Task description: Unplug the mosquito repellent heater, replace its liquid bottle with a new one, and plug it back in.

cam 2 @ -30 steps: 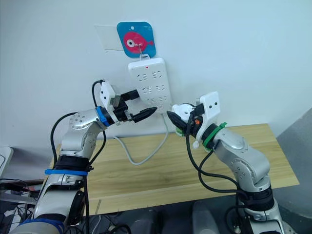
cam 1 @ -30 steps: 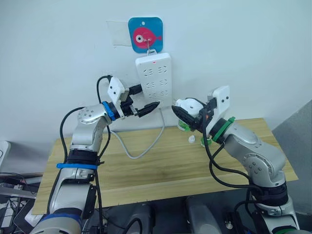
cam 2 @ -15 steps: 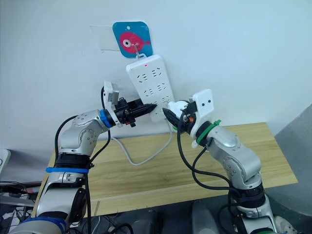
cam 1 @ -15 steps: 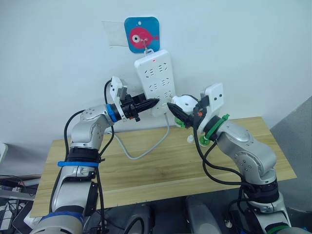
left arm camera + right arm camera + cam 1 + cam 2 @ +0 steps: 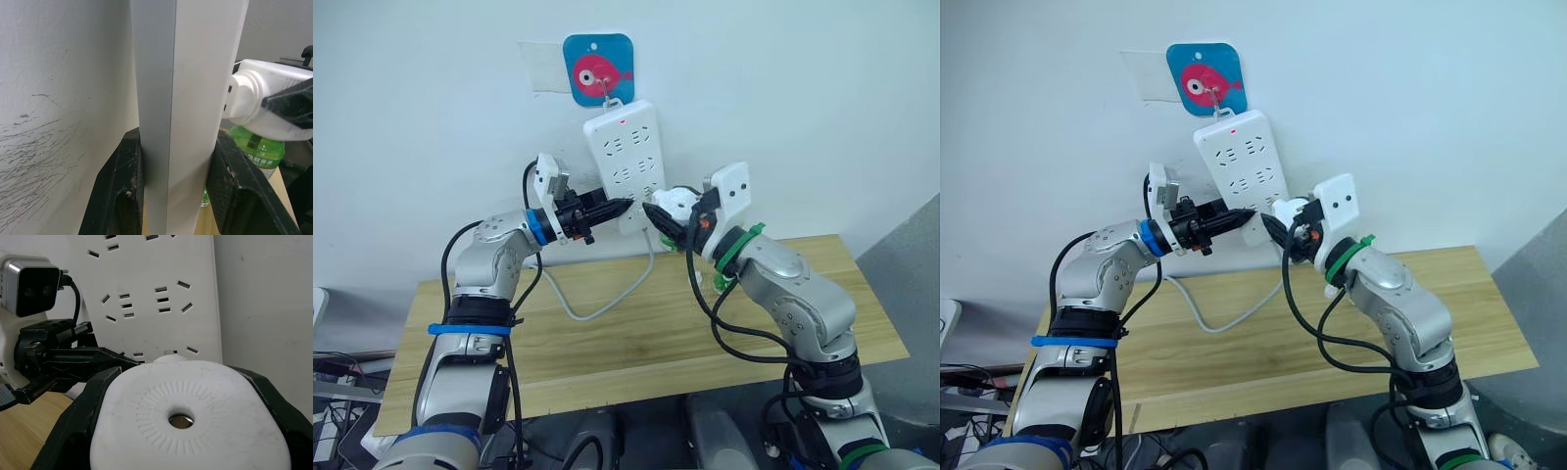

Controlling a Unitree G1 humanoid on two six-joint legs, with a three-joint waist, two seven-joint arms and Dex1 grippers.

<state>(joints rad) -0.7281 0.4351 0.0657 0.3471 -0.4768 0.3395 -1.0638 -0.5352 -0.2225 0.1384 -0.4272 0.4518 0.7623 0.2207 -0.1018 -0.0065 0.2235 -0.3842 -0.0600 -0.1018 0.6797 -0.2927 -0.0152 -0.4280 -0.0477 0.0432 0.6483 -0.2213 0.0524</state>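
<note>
The white mosquito repellent heater point(image 5: 677, 204) is held in the air by my right gripper point(image 5: 658, 217), which is shut on it. The heater's plug end point(image 5: 234, 93) points at the lower right of the hanging white power strip point(image 5: 628, 162), very close to it. A green bottle point(image 5: 258, 149) hangs under the heater. My left gripper point(image 5: 619, 207) is shut on the strip's left edge, one black finger point(image 5: 120, 196) on each side. In the right wrist view the heater's face point(image 5: 188, 421) with its round vent sits between my fingers, and the strip's sockets point(image 5: 146, 293) lie just beyond.
The strip hangs from a blue fish hook point(image 5: 598, 69) on the white wall, and its grey cable point(image 5: 607, 294) loops down over the wooden table point(image 5: 607, 343). A small green item point(image 5: 722, 284) stands on the table behind my right arm.
My left gripper took hold of the strip's left edge. My right gripper carried the heater left, toward the strip's lower right. The camera also shifted.
</note>
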